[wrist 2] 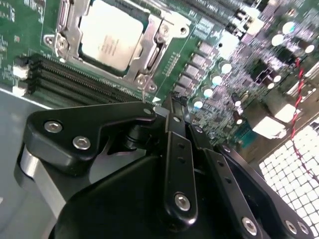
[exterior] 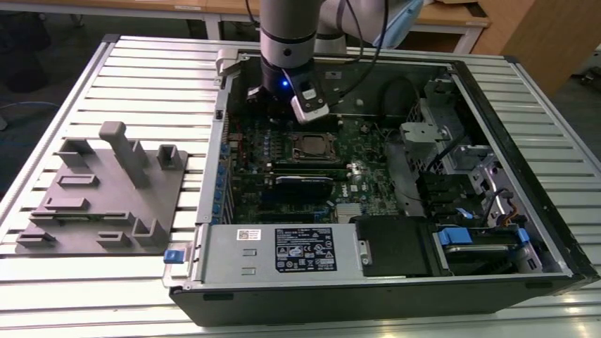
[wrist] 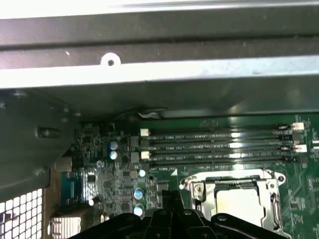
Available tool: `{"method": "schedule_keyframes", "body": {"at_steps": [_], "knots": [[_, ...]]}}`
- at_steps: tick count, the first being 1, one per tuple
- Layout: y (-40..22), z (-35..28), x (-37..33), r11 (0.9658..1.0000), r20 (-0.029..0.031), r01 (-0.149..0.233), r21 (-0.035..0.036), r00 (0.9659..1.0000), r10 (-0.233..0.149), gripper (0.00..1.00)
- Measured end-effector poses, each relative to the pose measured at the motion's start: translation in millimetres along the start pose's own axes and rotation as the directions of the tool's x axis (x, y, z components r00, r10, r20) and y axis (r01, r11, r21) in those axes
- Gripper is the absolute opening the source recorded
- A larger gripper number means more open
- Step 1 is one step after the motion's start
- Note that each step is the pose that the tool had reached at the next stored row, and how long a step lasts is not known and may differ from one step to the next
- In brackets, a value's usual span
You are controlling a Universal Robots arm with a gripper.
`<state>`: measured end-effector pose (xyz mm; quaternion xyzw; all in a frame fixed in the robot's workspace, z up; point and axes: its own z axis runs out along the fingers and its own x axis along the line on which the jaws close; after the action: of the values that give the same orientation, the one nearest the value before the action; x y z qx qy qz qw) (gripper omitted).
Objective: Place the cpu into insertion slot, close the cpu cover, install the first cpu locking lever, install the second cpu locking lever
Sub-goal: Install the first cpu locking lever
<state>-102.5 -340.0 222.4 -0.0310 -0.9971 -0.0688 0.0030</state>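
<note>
CPU (wrist 2: pixel 110 37) lies seated on the motherboard (wrist 2: pixel 30 30), and the cover (wrist 2: pixel 144 46) lies flat around it, so those two steps look done. A thin wire lever (wrist 2: pixel 144 89) rises at the cover's corner nearest the gripper (wrist 2: pixel 172 102) and looks unlatched. The other lever lies down along the far edge. The gripper's fingers appear pressed together just beside the cover, with nothing seen between them. The second wrist view gives this close detail. The exterior view shows the arm (exterior: pixel 286 35) reaching into the open case (exterior: pixel 526 211), with a grey fixture (exterior: pixel 103 190) alongside.
</note>
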Motion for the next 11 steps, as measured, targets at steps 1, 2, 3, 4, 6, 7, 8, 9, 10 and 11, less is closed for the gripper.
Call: {"method": "schedule_keyframes", "body": {"at_steps": [1,2,3,4,6,7,8,9,10,11], "knots": [[-0.3,0.0,0.1,1.0,-0.0005,0.0,-0.0093,1.0,0.0,0.1],[-0.4,-0.1,0.2,0.9999,-0.0009,0.0,-0.0142,1.0,0.0,0.1],[-0.3,-0.8,0.2,0.9999,-0.0011,0.0,-0.0165,1.0,0.0,0.1],[-0.1,-1.9,0.2,0.9998,-0.0011,0.0,-0.0176,1.0,0.0,0.1],[0.3,-5.0,0.2,0.9998,-0.0011,0.0,-0.0184,1.0,0.0,0.1],[0.5,-6.4,0.2,0.9998,-0.0011,0.0,-0.0188,1.0,0.0,0.1],[0.6,-7.5,0.2,0.9998,-0.0012,0.0,-0.0201,1.0,0.0,0.1],[0.6,-7.6,0.2,0.9996,-0.0016,0.0,-0.0286,1.0,0.0,0.1],[0.6,-7.6,0.2,0.999,-0.0025,0.0,-0.0452,1.0,0.0,0.1],[0.6,-7.7,0.2,0.9984,-0.0033,0.0,-0.0572,1.0,0.0,0.1]]}}
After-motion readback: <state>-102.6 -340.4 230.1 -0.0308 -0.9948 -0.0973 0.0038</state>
